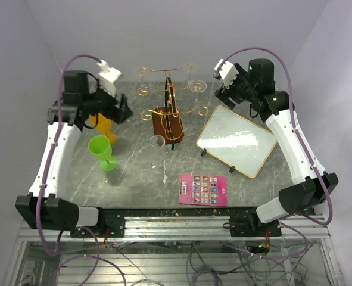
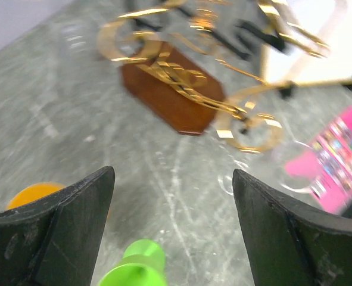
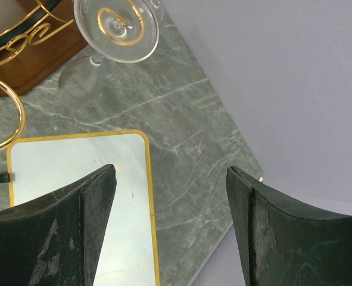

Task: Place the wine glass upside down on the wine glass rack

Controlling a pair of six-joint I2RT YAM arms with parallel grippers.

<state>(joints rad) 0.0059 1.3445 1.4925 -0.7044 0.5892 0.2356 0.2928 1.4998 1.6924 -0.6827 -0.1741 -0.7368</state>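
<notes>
Top view first: the wine glass rack (image 1: 168, 119) is a thin gold wire thing with curly scroll arms on a dark brown wooden block, sitting upper middle of the frame on the grey-green marble table (image 1: 140, 179). A few clear hung glasses (image 1: 196, 86) sit on its upper arms. One more wine glass (image 1: 158, 141) is just below the block, and I can't tell if it's standing or hanging. The left gripper (image 1: 123, 111) and right gripper (image 1: 223, 95) flank the rack and both look empty. A green goblet (image 1: 101, 150) and an orange cup (image 1: 104, 126) are at left, a gold-framed whiteboard (image 1: 236, 140) at right, and a pink card (image 1: 203, 189) at lower middle, its print too small to read. In the left wrist view the jaws are spread wide with nothing between them. It's blurry, with the rack in the upper middle. In the right wrist view the jaws are also apart and empty, and one glass foot hooked on a scroll is cut off at the top edge.
</notes>
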